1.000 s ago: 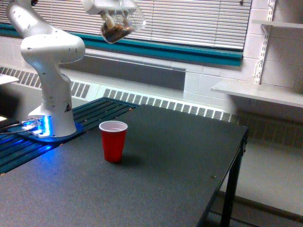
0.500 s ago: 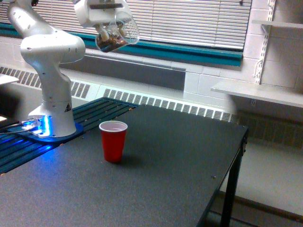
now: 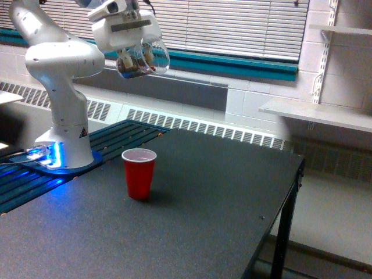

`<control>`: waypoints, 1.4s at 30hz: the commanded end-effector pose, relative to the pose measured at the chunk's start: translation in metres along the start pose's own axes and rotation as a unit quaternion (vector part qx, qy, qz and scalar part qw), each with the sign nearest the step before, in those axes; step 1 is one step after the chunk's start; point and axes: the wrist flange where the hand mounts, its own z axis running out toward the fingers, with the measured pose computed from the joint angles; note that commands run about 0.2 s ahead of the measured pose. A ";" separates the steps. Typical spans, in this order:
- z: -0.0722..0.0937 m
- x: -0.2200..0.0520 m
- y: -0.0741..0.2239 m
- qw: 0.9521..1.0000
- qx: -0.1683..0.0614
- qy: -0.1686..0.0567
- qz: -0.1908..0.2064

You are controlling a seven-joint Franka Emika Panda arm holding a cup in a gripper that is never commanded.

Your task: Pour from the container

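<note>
Hand (image 3: 135, 57) is closed on the small clear plastic container (image 3: 141, 60) of brown granules, tilted high above the red plastic cup (image 3: 139, 173). Container is judged light, thin-walled; side grip suits.

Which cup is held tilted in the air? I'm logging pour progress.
The clear container in the gripper; the red cup stands upright on the table.

a lab or institutional workroom: a white robot arm (image 3: 61, 70) on a blue-lit base (image 3: 49, 157) bolted to a dark table (image 3: 203, 215), painted block walls (image 3: 256, 96), window blinds (image 3: 232, 26), a long radiator grille (image 3: 203, 129) and bare wall shelves (image 3: 317, 113).
</note>
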 end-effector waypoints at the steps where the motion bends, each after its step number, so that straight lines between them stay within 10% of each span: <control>1: 0.007 -0.001 0.003 1.000 -0.006 -0.015 -0.003; 42: 0.069 -0.020 0.034 0.994 -0.049 -0.091 0.032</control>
